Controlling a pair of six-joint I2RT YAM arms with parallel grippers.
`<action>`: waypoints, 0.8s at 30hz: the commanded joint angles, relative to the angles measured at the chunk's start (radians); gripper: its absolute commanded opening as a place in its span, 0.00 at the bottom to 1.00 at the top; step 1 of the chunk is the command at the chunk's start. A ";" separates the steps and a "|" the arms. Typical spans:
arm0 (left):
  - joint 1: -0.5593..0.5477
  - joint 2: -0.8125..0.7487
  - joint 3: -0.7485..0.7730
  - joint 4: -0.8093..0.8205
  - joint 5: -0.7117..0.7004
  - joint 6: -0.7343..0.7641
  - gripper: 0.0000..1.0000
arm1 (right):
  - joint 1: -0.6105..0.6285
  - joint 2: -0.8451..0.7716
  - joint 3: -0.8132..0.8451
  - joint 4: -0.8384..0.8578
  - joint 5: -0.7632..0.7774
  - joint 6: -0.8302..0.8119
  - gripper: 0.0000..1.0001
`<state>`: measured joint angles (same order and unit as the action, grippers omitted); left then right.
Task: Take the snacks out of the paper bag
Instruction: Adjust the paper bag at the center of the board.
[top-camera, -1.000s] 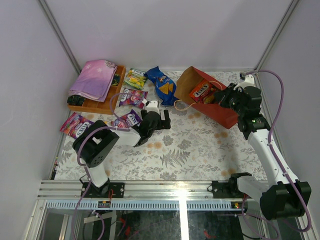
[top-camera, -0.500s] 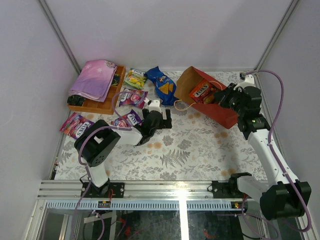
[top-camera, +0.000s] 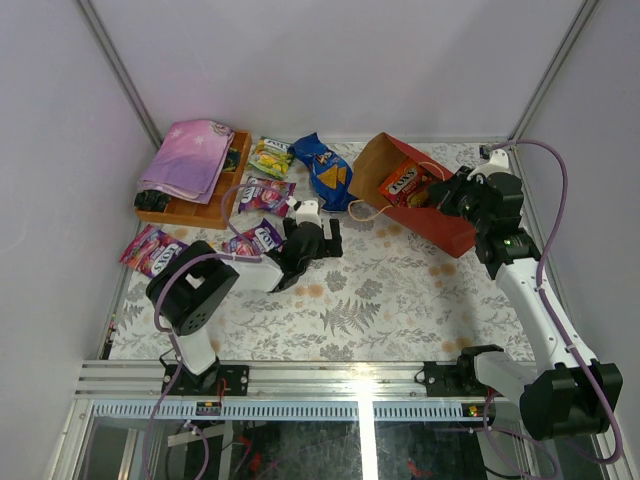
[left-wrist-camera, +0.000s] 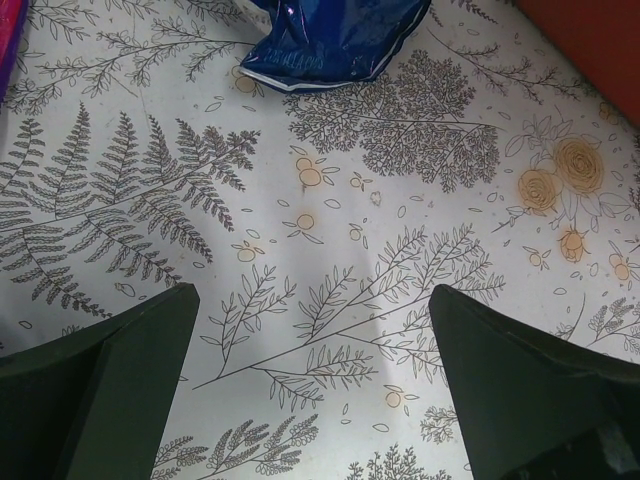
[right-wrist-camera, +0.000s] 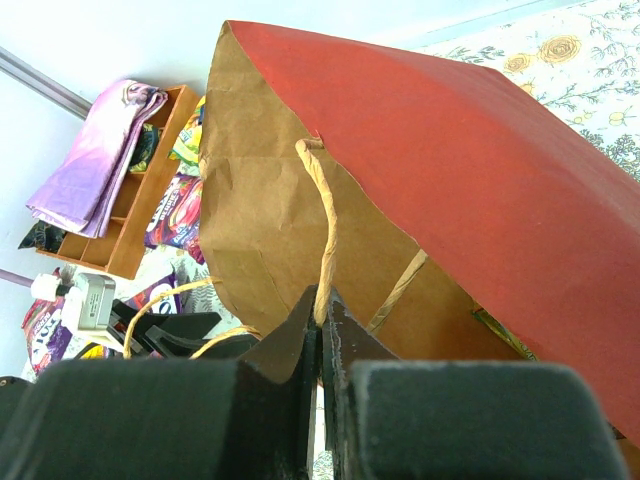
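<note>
The large red paper bag with brown kraft inside (top-camera: 448, 230) lies on its side at the far right part of the flower-printed table (top-camera: 400, 300), its mouth turned to the left, and one orange candy packet (top-camera: 404, 184) shows inside it. The right gripper (right-wrist-camera: 322, 305) is clenched on the bag's twisted paper handle (right-wrist-camera: 326, 220). The left gripper (left-wrist-camera: 315, 330) hangs low over the bare table with its jaws wide apart and nothing between them, near the dark-blue chip bag with orange triangles (top-camera: 327, 170). This one lies outside the bag, together with a green-yellow packet (top-camera: 271, 157) and purple packets (top-camera: 265, 194), beside the wooden tray (top-camera: 215, 212) bearing a folded pink-purple cloth (top-camera: 188, 157).
</note>
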<state>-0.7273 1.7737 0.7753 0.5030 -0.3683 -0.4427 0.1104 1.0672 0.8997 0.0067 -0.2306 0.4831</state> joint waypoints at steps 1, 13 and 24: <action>-0.008 -0.030 -0.006 0.039 -0.035 0.020 1.00 | -0.002 -0.006 0.012 0.023 -0.035 -0.001 0.00; -0.053 -0.249 0.076 -0.044 0.015 0.043 1.00 | -0.002 0.040 0.022 0.066 -0.191 0.060 0.00; -0.071 -0.603 -0.084 -0.058 -0.010 -0.021 1.00 | 0.294 0.042 -0.047 0.023 0.015 -0.009 0.00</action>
<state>-0.7959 1.2499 0.7425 0.4503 -0.3492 -0.4389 0.2707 1.1141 0.8696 0.0288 -0.2993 0.5087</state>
